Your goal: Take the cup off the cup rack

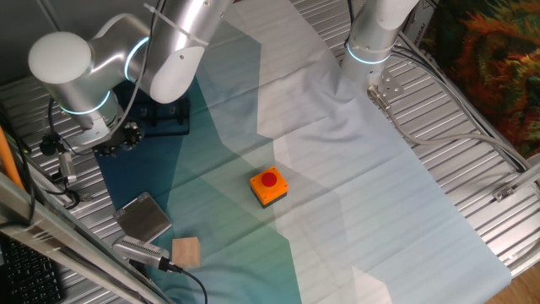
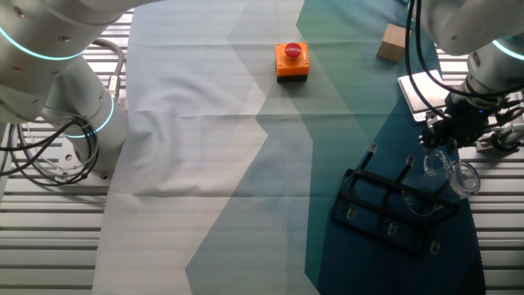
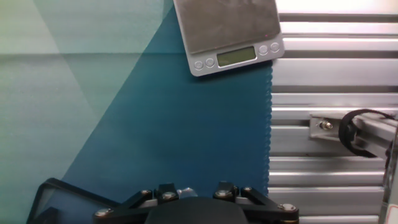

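The cup (image 2: pixel 452 172), a clear tumbler, hangs tilted just under my gripper (image 2: pixel 447 141), over the right end of the cup rack (image 2: pixel 393 205), at its end peg. The black wire rack stands on the dark blue part of the cloth. In the hand view only the finger bases show at the bottom edge, and a glassy glint of the cup (image 3: pixel 186 192) lies between them at my gripper (image 3: pixel 196 191). A corner of the rack (image 3: pixel 56 193) shows at lower left. In one fixed view my gripper (image 1: pixel 118 139) is beside the rack (image 1: pixel 164 118), which the arm partly hides.
A grey metal scale (image 3: pixel 227 34) lies ahead of the hand, also seen as the scale (image 2: pixel 422 90). An orange button box (image 2: pixel 291 61) sits mid-cloth, a wooden block (image 2: pixel 393 43) near the scale. Ribbed metal table (image 3: pixel 336 81) and a bracket (image 3: pixel 354 127) lie right of the cloth edge.
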You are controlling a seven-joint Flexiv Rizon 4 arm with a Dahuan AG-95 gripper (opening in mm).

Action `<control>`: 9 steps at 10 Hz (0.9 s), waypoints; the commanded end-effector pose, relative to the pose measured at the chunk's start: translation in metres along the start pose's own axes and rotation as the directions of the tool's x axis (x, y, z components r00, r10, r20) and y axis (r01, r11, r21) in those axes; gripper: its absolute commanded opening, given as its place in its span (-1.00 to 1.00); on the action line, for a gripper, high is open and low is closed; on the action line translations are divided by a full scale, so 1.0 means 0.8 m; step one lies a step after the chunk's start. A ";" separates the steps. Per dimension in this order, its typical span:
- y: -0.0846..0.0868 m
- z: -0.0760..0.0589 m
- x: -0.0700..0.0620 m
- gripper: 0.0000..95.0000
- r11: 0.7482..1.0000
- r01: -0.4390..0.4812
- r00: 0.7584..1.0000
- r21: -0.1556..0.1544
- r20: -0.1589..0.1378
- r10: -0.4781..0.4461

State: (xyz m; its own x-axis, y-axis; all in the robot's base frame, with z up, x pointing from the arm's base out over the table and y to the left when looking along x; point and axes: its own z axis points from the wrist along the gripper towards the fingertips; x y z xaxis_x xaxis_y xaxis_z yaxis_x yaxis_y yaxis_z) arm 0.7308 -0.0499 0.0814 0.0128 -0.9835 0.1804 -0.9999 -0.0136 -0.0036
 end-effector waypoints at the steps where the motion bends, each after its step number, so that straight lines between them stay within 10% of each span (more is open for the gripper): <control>1: 0.001 0.001 0.002 -0.20 1.000 -0.010 1.000 -0.001 -0.013 0.010; 8: 0.008 0.006 0.005 -0.20 1.000 -0.015 0.998 0.001 -0.068 0.015; 9: 0.009 0.006 0.005 -0.60 1.000 -0.017 0.998 0.002 -0.068 0.017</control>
State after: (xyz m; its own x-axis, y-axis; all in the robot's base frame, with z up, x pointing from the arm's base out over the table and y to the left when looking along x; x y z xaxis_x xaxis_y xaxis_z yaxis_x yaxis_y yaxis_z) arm 0.7237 -0.0548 0.0776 -0.0080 -0.9686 0.2483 -0.9999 0.0056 -0.0102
